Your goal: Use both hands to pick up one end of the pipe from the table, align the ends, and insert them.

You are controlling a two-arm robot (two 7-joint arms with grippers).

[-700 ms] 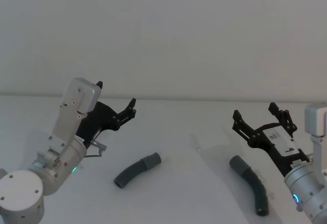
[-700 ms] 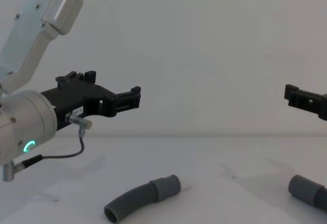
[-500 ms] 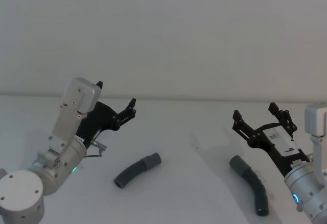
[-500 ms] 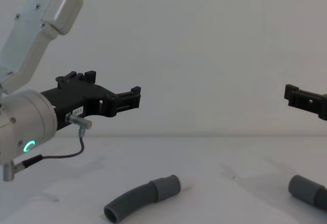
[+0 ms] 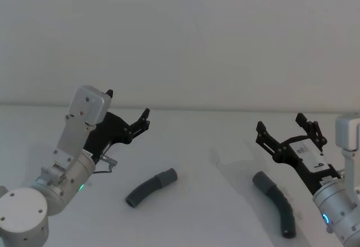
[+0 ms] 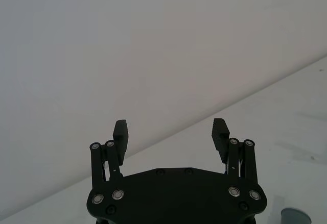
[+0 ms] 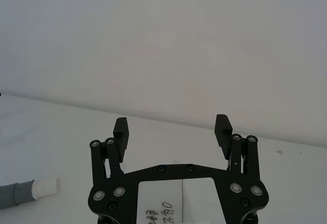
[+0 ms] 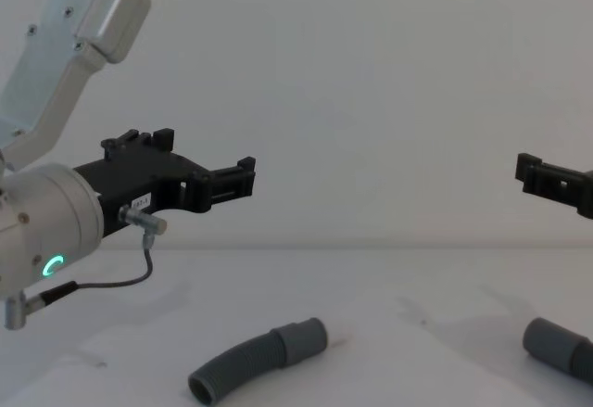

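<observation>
The left gripper [image 5: 128, 103], mid-left, and right gripper [image 5: 279, 122], lower right, are hovering wide open and empty, seemingly poised to grab the left hose [image 5: 151, 187] and right hose [image 5: 275, 202].

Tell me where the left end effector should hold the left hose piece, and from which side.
Probably the ribbed body just behind the cuff, from above, jaws across its axis: it lies flat on the table, and the cuff must stay free for inserting.
</observation>
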